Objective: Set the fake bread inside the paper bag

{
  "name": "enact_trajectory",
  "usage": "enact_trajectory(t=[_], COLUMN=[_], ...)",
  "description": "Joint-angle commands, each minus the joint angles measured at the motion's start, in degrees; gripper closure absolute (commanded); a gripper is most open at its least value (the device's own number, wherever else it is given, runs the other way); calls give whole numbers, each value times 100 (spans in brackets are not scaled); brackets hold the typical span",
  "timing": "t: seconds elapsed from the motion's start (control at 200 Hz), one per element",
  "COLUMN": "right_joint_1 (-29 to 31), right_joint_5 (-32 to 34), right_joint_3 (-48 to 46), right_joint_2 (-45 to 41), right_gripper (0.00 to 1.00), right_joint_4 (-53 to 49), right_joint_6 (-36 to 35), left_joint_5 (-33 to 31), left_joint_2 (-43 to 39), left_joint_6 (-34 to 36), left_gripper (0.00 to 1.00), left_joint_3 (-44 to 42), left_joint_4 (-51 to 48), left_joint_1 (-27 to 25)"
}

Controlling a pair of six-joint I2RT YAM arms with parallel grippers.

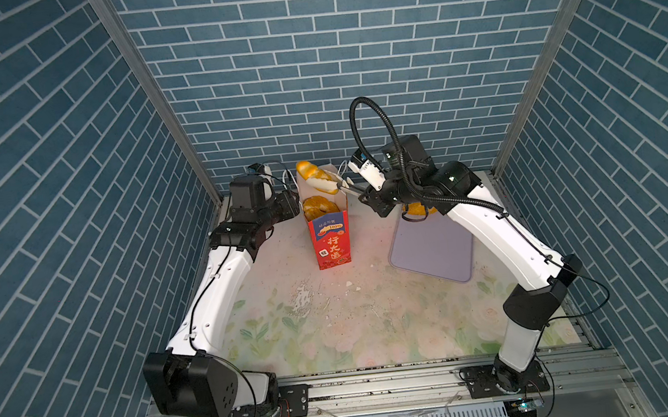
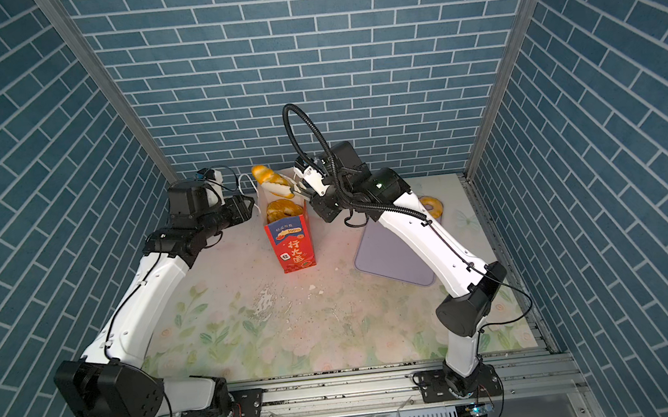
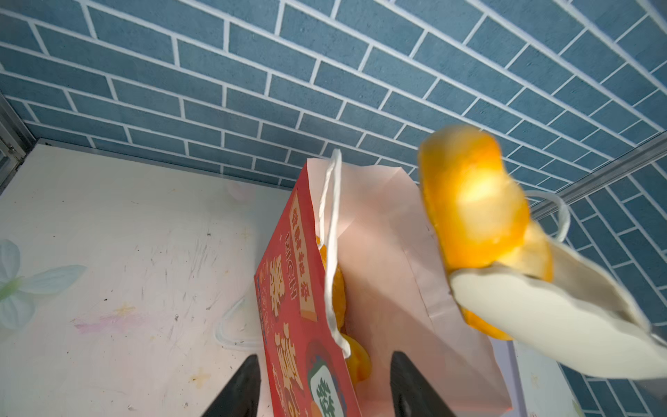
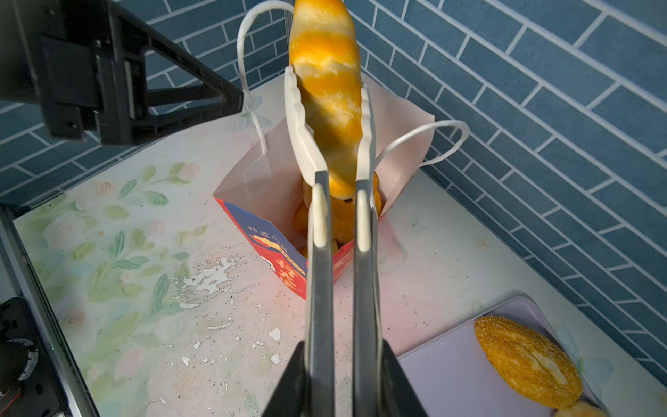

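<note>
Over the open mouth of the paper bag [image 1: 330, 243], the right gripper [image 4: 341, 379] is clenched on a pair of metal tongs [image 4: 321, 289], whose white tips pinch a striped golden loaf [image 4: 326, 72]. The loaf lies along the line of the tongs. That end-on hold looks chosen to suit the narrow opening, which a loaf held crosswise would probably catch on. It hangs above the bag's far rim and is not yet inside.

The bag stands upright near the far edge of the flowered table [image 1: 336, 334], about midway between the left and right edges. Golden pastries [image 1: 319, 206] fill it almost to the brim, so the loaf will likely have to stand on end or rest on top of them.

The left gripper [image 3: 323, 355] is at the bag's left side, its jaws parted on either side of the red wall and white cord handle [image 3: 332, 234] and not visibly clamping either. It seems posted there to steady the light bag or keep its mouth from folding shut.

Toward the far right corner lies the lilac tray [image 1: 432, 250], where a grainy golden pastry [image 4: 527, 361] waits beside the edge of another. By that count the job looks mostly done.
</note>
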Motion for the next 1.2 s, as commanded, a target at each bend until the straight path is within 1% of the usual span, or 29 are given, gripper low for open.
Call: enact_trajectory(t=[0.0,0.115,0.32,0.395,0.555,0.66,0.75,0.855,0.925,1.025,1.11,1.195], right_joint_1=[49,98,102,93,-58,-403,-904,-1629,-2087,-2622,-2874,-3060], right_joint_5=[114,203,288,493,1205,1605,1793,1830,1739,1467,1320,1154], right_joint_3=[36,187,254,289,216,-175,-800,-1776,-2295,-2902,-3204,-3305], right_joint_2=[-75,-8,-185,-315,-778,-1177,-1557,-1995,-2153,-2124,-1908,-1587], right_gripper=[65,59,55,55,57,57,57,56,56,56,56,56], right_joint_4=[144,79,211,295,484,555,703,917,989,1025,1070,1153], right_joint_6=[-204,-245,-347,-345,-374,-266,82,567,800,1098,1296,1502], left_joint_5=[-48,19,-15,-24,-10,19,27,36,63,115,147,152], left_joint_2=[-33,6,-34,-57,-89,-112,-122,-140,-127,-69,-58,-67], left_joint_6=[66,47,72,86,132,163,204,220,246,252,257,261], left_gripper=[41,41,40,40,40,39,39,39,39,39,39,39], left_joint_3=[-79,-67,-101,-110,-98,-89,-81,-132,-125,-68,-41,-49], left_joint_4=[-9,8,-17,-27,-53,-71,-98,-75,-71,-88,-87,-110], left_joint_1=[18,18,20,19,18,18,18,20,19,19,22,18])
